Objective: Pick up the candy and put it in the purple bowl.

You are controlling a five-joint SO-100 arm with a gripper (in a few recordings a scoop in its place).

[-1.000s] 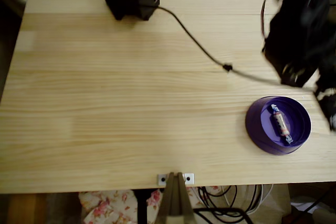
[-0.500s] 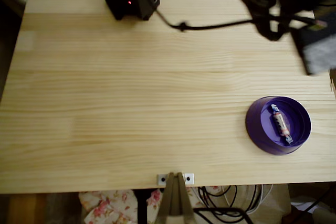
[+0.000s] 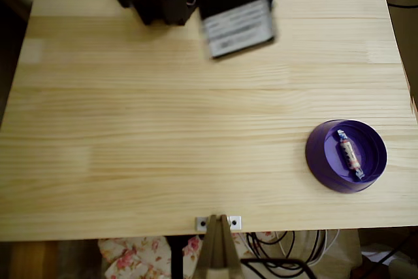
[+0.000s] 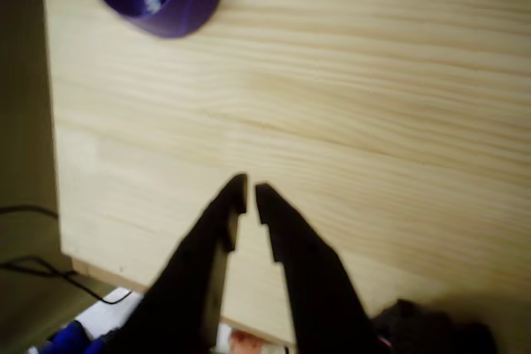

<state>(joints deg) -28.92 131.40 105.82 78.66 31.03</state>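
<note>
Gripper (image 4: 250, 192) nearly closed, narrow slit between fingertips, nothing held; hangs above bare table (image 3: 163, 129) in wrist view. Arm (image 3: 215, 4) now folded at top centre of overhead view, swung leftward from right edge near bowl within last second. Candy (image 3: 349, 154) lies inside purple bowl (image 3: 320, 155), lower right of table, unmoved across that second. Judgement: drop done, arm retreating toward rest, task effectively complete.
</note>
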